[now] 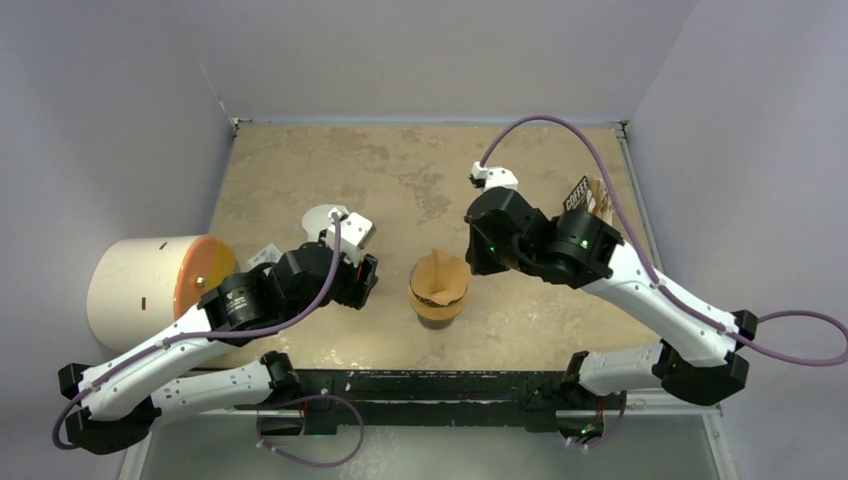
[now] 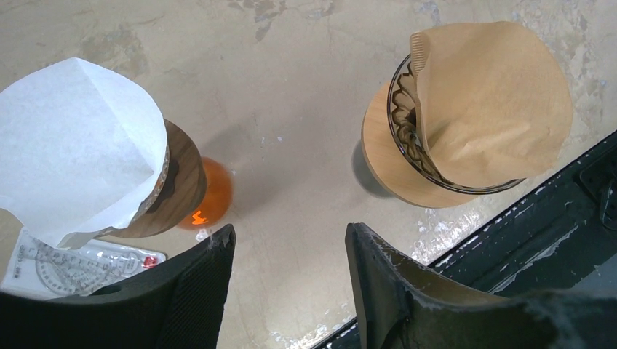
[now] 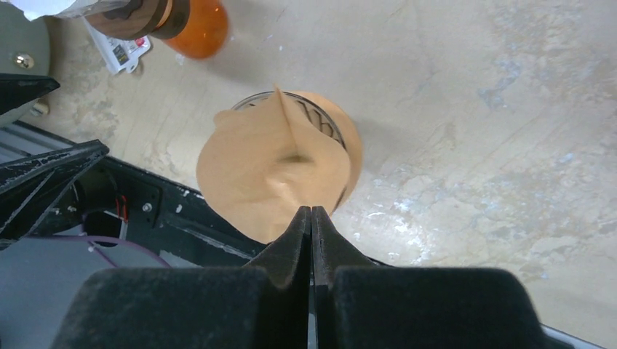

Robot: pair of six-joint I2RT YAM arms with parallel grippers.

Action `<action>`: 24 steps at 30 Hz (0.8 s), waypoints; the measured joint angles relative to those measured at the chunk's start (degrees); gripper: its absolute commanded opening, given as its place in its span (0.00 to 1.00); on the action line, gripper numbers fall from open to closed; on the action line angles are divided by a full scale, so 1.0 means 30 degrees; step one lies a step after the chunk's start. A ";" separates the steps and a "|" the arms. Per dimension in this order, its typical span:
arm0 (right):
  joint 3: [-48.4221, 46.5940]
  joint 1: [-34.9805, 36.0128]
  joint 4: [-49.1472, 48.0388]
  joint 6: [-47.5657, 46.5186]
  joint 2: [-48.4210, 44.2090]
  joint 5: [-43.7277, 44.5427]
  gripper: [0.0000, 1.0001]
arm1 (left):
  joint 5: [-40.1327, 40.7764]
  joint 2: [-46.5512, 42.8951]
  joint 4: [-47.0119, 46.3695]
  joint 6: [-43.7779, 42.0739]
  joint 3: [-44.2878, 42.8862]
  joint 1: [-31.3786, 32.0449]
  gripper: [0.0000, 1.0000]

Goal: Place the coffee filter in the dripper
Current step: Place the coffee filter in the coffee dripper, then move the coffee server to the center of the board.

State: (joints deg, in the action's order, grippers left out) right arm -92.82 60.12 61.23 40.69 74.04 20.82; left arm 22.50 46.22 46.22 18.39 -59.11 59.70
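The tan coffee filter [image 1: 440, 278] sits in the dripper [image 1: 438, 308] at the table's front middle and leans over its near rim. In the left wrist view the filter [image 2: 495, 102] fills the ribbed glass cone, whose wood collar [image 2: 385, 163] rests on a smoky-grey cup [image 2: 364, 180]. My right gripper [image 1: 476, 256] is shut and empty, just right of and above the filter [image 3: 269, 174]; its tips [image 3: 311, 211] overlap the filter's edge in the right wrist view. My left gripper [image 1: 364, 282] is open and empty, left of the dripper, its jaws [image 2: 289, 236] wide apart over bare table.
A second dripper with a white filter [image 2: 80, 145] stands on an orange glass vessel [image 2: 211, 198] behind my left gripper, with a small ruler card [image 2: 65, 265] beside it. A white cylinder [image 1: 140, 285] lies at far left. A black-and-orange packet [image 1: 585, 195] lies back right. A black rail [image 1: 430, 385] runs along the front edge.
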 measured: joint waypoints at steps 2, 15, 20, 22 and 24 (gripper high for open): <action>0.0299 -0.0007 0.0153 -0.0066 -0.0561 0.0379 0.00 | 0.0000 0.0117 -0.0036 -0.0007 0.0000 -0.0022 0.58; 0.7395 -0.0517 0.0240 0.0882 -0.4663 0.0182 0.00 | 0.0015 0.0510 -0.0168 -0.0219 0.0044 -0.0022 0.75; 1.1081 -0.0692 -0.1530 0.1894 -0.5785 -0.1661 0.00 | 0.0022 0.0474 -0.0364 -0.0393 0.0291 -0.0022 0.75; 1.2575 -0.0831 -0.2543 0.2404 -0.6207 -0.2739 0.00 | 0.0015 0.0466 -0.0423 -0.0517 0.0306 -0.0022 0.75; 1.3726 -0.1100 -0.3461 0.2871 -0.6484 -0.3789 0.00 | 0.0015 0.0466 -0.0554 -0.0583 0.0313 -0.0022 0.75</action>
State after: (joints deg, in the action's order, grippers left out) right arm -51.64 56.82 50.85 49.30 54.59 9.45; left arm 22.55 47.62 44.56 16.64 -58.17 59.64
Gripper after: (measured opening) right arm 0.005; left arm 0.746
